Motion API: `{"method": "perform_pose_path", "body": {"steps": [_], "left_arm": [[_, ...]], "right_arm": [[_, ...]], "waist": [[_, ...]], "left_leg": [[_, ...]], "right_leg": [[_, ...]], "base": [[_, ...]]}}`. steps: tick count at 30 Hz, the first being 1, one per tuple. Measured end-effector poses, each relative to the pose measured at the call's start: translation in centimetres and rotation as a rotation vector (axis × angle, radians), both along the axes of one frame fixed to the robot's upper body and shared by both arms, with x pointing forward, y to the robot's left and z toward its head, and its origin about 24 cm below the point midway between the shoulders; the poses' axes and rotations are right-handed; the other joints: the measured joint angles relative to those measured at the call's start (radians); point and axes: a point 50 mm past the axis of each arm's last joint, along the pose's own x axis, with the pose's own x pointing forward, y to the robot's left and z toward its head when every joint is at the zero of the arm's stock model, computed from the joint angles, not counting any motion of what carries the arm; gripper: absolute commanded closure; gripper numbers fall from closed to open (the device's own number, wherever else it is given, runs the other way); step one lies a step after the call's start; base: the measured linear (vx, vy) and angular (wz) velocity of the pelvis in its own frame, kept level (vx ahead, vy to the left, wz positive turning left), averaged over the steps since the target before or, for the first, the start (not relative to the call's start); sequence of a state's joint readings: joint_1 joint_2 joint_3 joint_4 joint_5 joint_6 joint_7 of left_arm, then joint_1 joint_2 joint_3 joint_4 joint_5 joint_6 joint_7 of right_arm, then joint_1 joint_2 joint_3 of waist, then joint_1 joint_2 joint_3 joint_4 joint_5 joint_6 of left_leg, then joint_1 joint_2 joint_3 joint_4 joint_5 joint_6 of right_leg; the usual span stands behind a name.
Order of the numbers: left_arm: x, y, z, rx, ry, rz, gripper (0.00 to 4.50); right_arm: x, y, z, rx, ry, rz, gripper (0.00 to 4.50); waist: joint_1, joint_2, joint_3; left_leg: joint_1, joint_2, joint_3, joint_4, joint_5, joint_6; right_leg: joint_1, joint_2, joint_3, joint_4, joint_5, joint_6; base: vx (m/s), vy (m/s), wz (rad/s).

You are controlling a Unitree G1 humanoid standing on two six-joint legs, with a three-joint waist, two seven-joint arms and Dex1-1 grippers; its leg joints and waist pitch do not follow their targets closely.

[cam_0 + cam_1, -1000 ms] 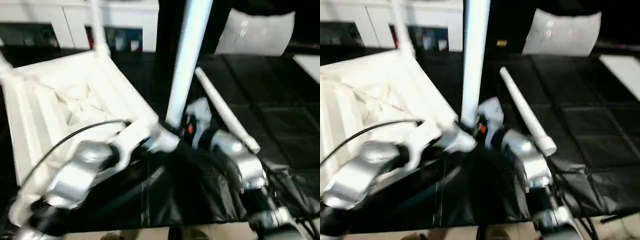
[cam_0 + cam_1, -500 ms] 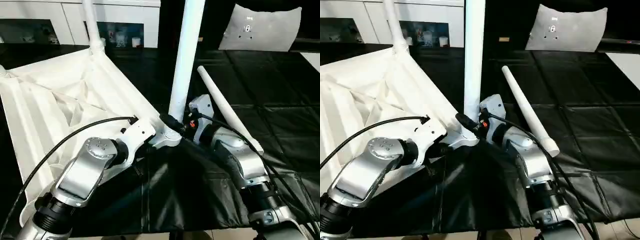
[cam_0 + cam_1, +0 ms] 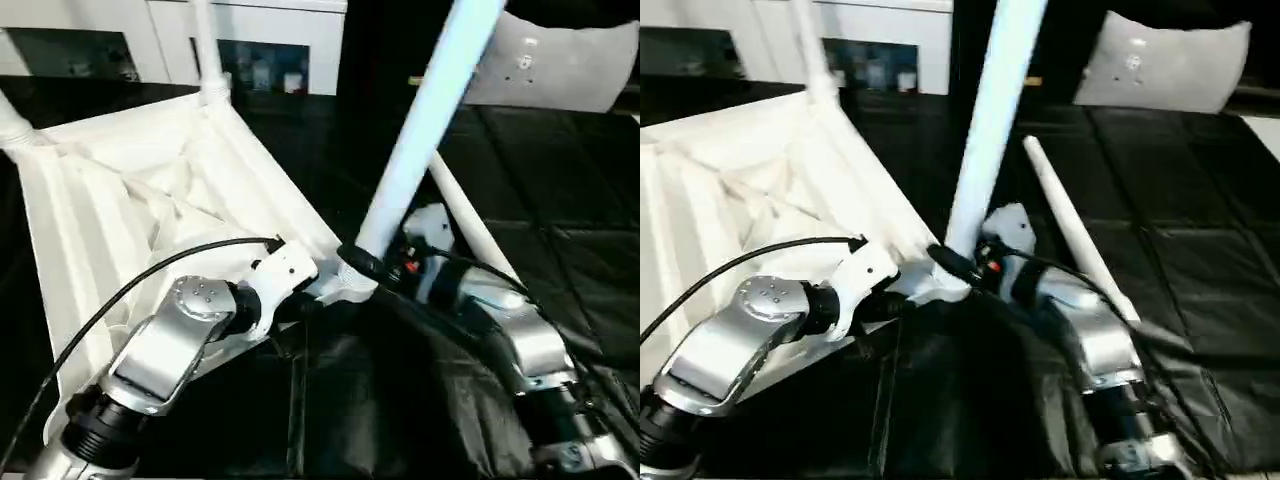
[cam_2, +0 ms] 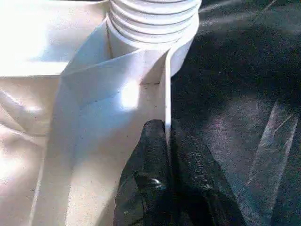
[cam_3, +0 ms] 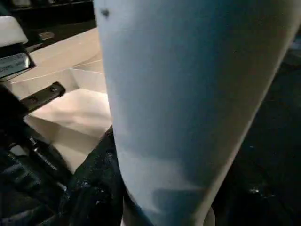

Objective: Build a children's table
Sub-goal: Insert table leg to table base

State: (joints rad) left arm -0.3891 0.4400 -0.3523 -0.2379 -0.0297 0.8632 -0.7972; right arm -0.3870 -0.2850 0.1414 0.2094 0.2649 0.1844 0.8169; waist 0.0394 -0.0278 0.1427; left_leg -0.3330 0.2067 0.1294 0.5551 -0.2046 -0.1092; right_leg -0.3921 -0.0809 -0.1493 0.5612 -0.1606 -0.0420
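Note:
The children's table top [image 3: 130,200] lies upside down on the black mat, ribbed underside up. Two legs stand in its far corners [image 3: 207,50] [image 3: 12,120]. At the near corner socket [image 4: 150,28] a third long white leg [image 3: 420,130] rises, leaning to the right. My right gripper [image 3: 365,268] is shut on this leg just above its base, with one black finger [image 5: 94,188] pressed against it. My left gripper [image 4: 167,129] is shut on a thin upright rib of the table top right beside that socket. Another leg [image 3: 1070,225] lies loose on the mat behind my right arm.
A white cabinet with shelves [image 3: 270,20] runs along the back. A pale cushion-like thing [image 3: 570,70] leans at the back right. The black mat [image 3: 560,180] stretches to the right of the table top.
The leg in my right gripper has tipped from nearly upright to leaning right. The view has also shifted a little. My left gripper keeps its hold on the rib.

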Motion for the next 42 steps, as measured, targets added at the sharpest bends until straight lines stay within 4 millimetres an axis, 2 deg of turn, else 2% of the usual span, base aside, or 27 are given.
{"method": "perform_pose_path", "body": {"steps": [7,19,25,28,32,42], "left_arm": [[-0.1,0.3,-0.1,0.009,0.006,-0.018,4.5],[0.0,0.8,-0.3,0.027,0.008,-0.015,4.5],[0.1,1.0,-0.4,0.036,0.006,-0.006,4.5],[0.1,1.1,-0.4,0.038,0.009,-0.007,4.5],[0.1,1.1,-0.4,0.04,0.012,-0.011,4.5],[0.0,1.0,-0.5,0.037,0.019,-0.018,4.5]], "right_arm": [[0.0,-0.4,0.1,-0.041,0.018,0.066,2.59],[0.9,0.6,0.1,-0.063,0.034,0.085,2.59],[1.2,1.4,0.3,-0.132,0.02,0.112,2.59],[1.3,1.5,0.5,-0.166,0.029,0.138,2.59],[1.4,1.5,0.6,-0.17,0.044,0.143,2.59],[1.0,1.3,0.4,-0.166,0.04,0.132,2.59]], "waist": [[0.004,0.0,-0.007],[-0.006,-0.001,-0.015],[-0.009,-0.006,-0.019],[-0.007,-0.012,-0.024],[-0.007,-0.015,-0.026],[-0.003,-0.013,-0.029]], "left_leg": [[0.0,0.001,0.001,0.001,0.001,0.002],[0.001,0.002,0.002,0.003,0.0,-0.004],[0.001,0.003,0.003,0.004,0.003,-0.008],[0.001,0.003,0.004,0.005,0.003,-0.008],[0.001,0.003,0.004,0.005,0.003,-0.008],[0.001,0.003,0.006,0.004,0.003,-0.008]], "right_leg": [[0.0,0.002,0.001,0.0,-0.001,-0.001],[-0.001,0.003,0.002,0.004,0.0,-0.002],[-0.006,0.004,0.005,0.01,-0.001,0.0],[-0.008,0.004,0.006,0.014,-0.003,0.0],[-0.008,0.004,0.006,0.015,-0.004,-0.001],[-0.008,0.004,0.007,0.015,-0.003,-0.004]], "base": [[0.0,0.0,0.0],[0.0,0.0,0.0],[0.0,0.0,0.0],[0.0,0.0,0.0],[0.0,0.0,0.0],[0.0,0.0,0.0]]}}
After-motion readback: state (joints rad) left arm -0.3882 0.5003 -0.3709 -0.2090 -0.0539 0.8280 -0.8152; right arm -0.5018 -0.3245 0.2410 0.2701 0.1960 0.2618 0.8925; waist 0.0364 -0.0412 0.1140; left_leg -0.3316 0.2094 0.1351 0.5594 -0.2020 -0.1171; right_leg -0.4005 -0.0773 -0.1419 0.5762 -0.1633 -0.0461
